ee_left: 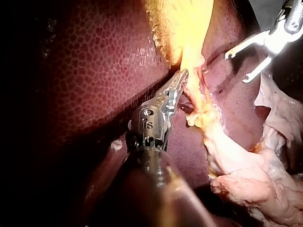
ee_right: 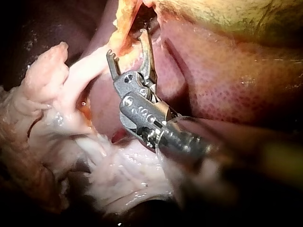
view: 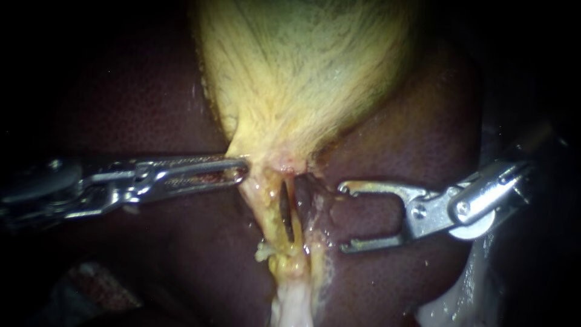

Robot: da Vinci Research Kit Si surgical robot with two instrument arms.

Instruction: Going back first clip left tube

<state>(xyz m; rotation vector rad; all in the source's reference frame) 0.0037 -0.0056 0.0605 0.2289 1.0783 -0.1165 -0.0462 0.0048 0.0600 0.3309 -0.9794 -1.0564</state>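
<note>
Around everything lies the liver (view: 121,109), dark red and pebbled, with the yellow gallbladder (view: 302,66) hanging down the middle and narrowing to a neck. My left instrument (view: 239,171) reaches in level from the left. Its long jaws are pressed together on the edge of that neck, pinching it and holding it sideways. My right instrument (view: 343,217) comes in from the right, with its shaft rising toward the upper right. Its jaws are spread wide and hold nothing, and their tips stand just beside the tubes without touching them. The left tube (view: 266,209) runs down from the neck as a pale yellow strand, parted by a dark slit from the tissue on its right. What I take for the clip (view: 307,198), a small dark piece, sits close off the upper jaw tip; I cannot tell which tube carries it. Judging by the empty jaws, the step in hand is the retreat after clipping. The next move calls for a straight pull back along the shaft, with the jaws clear of the tubes and the left hold taut.
</note>
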